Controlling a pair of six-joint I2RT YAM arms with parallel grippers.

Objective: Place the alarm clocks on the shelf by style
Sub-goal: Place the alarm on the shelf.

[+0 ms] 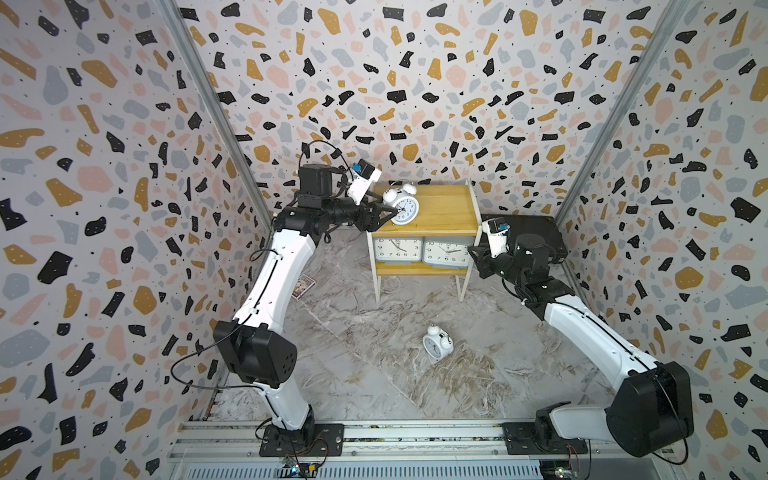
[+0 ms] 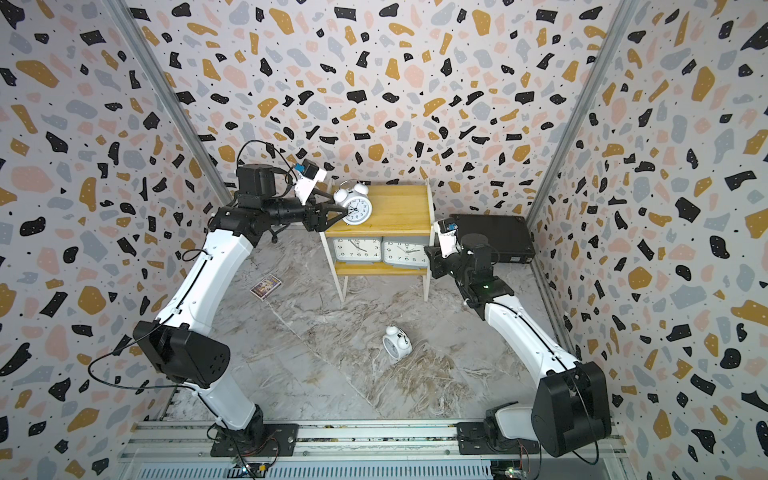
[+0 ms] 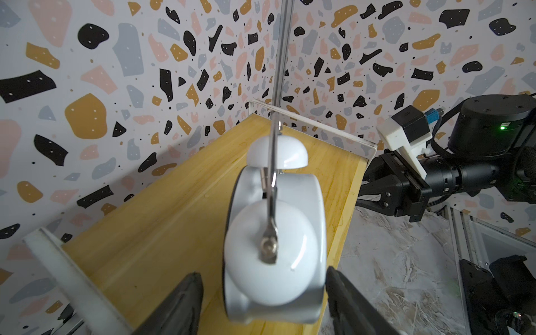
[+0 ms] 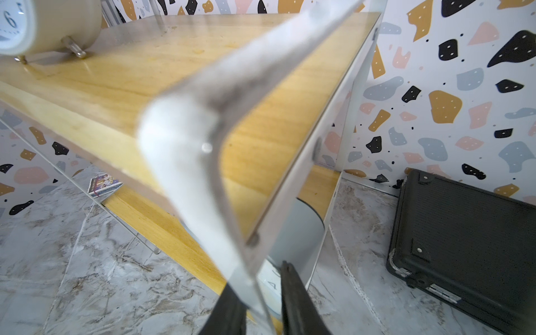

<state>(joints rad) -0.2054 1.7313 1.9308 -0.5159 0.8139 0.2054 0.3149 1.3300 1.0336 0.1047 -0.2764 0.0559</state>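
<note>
Looking down in both top views, the shelf (image 1: 444,208) holds two grey clocks (image 1: 397,249) side by side on its lower board, faces front. A twin-bell clock (image 1: 404,205) stands upright at the top board's left end, bells up, and a second twin-bell clock (image 1: 436,345) stands on the floor (image 1: 353,374), well apart. From the left wrist, the left gripper (image 3: 262,275) is spread astride the upright clock. From the right wrist, the right gripper (image 4: 258,275) straddles the shelf's corner post; pinching or not, I cannot tell.
</note>
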